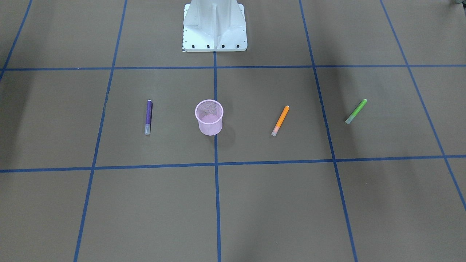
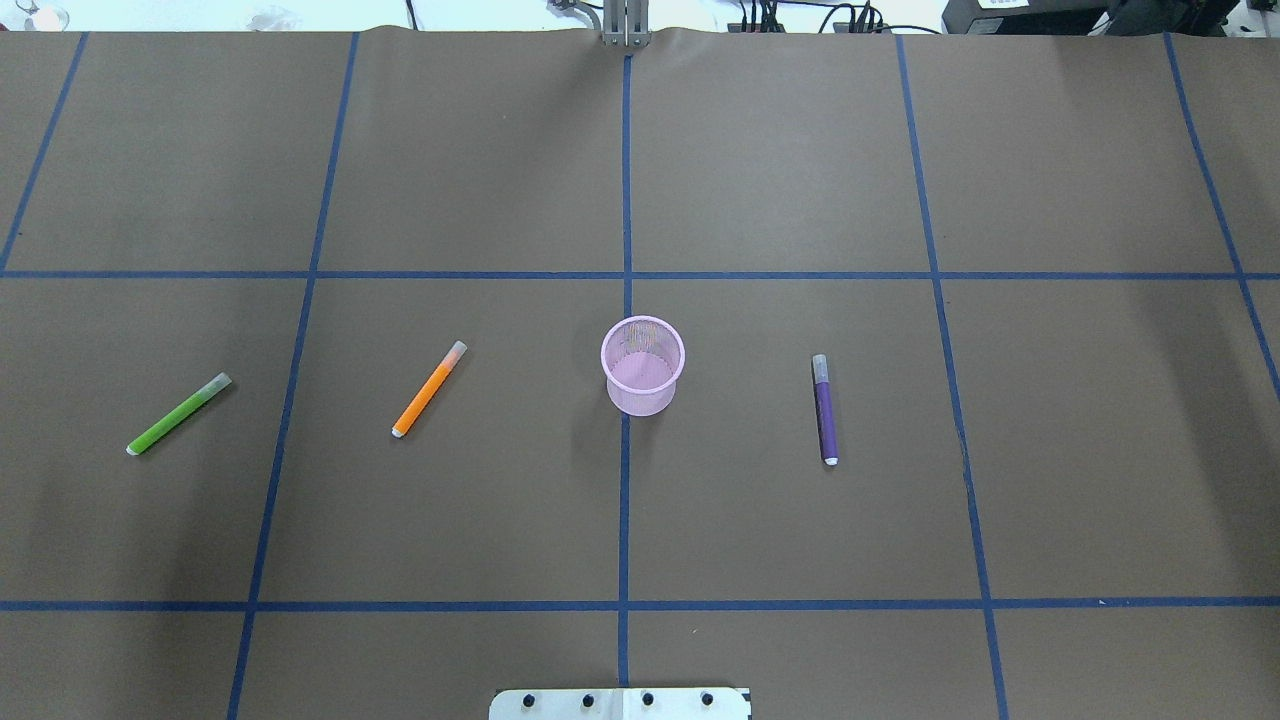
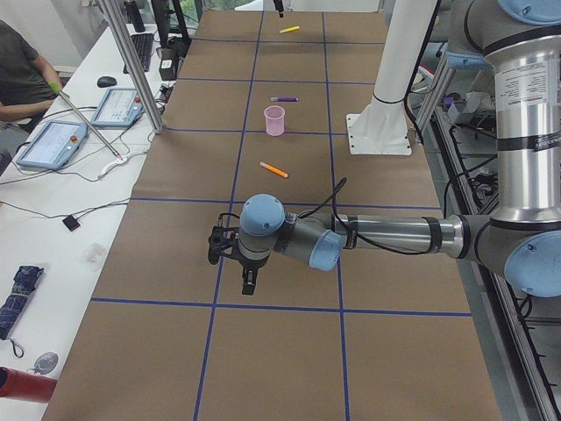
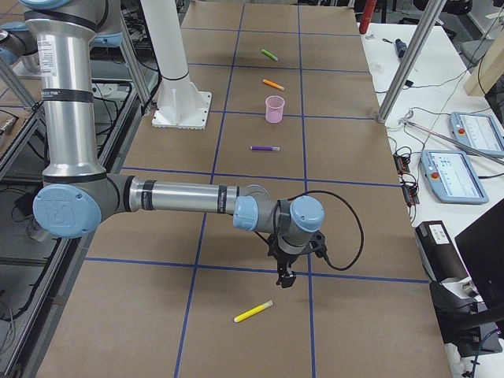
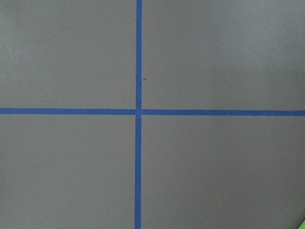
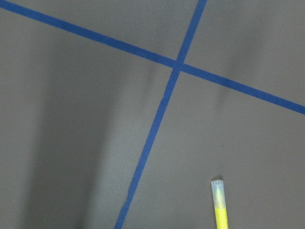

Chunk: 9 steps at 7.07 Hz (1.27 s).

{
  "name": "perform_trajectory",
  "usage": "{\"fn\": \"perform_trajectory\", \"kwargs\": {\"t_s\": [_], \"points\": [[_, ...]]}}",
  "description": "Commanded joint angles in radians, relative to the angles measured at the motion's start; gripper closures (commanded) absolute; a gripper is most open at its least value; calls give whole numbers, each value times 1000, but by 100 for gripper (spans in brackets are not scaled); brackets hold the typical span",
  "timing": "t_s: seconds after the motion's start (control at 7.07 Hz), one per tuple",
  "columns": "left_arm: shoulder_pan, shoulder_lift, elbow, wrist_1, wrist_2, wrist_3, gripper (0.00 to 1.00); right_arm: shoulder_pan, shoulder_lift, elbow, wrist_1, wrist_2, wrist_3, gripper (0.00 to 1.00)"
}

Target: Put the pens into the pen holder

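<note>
The pink mesh pen holder [image 2: 642, 365] stands upright mid-table; it also shows in the front view [image 1: 209, 117]. The purple pen [image 2: 825, 408] lies to its right. The orange pen [image 2: 429, 389] and green pen [image 2: 179, 413] lie to its left. The yellow pen [image 4: 253, 312] lies at the table's right end and shows in the right wrist view [image 6: 219, 202]. My right gripper [image 4: 284, 277] hangs above the table near the yellow pen. My left gripper [image 3: 249, 282] hangs over the table's left end. I cannot tell whether either is open or shut.
The white post stands at the table's robot side. Blue tape lines grid the brown table cover [image 2: 800, 520]. Desks with tablets [image 3: 53, 140] and a seated person [image 3: 17, 70] are along the far side. Metal poles [image 4: 409, 55] rise at that edge.
</note>
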State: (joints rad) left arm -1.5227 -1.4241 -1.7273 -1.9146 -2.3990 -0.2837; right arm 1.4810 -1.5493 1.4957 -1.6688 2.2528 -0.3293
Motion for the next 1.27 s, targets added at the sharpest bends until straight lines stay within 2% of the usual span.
{"fn": "perform_trajectory", "kwargs": {"t_s": [0.0,0.28,0.57,0.99,1.13], "points": [[-1,1,-6,-1,0,1,0,-4,3,-81,7,-9,-11,1],[-1,1,-9,-1,0,1,0,-8,5,-249,230,-12,-7,2],[-1,4,-25,-3,0,1,0,-15,-6,-272,258,-13,-13,14],[-1,4,-32,-3,0,1,0,-53,-3,-310,262,-4,-25,16],[-1,4,-32,-3,0,3,0,-77,0,-313,262,-15,-22,25]]}}
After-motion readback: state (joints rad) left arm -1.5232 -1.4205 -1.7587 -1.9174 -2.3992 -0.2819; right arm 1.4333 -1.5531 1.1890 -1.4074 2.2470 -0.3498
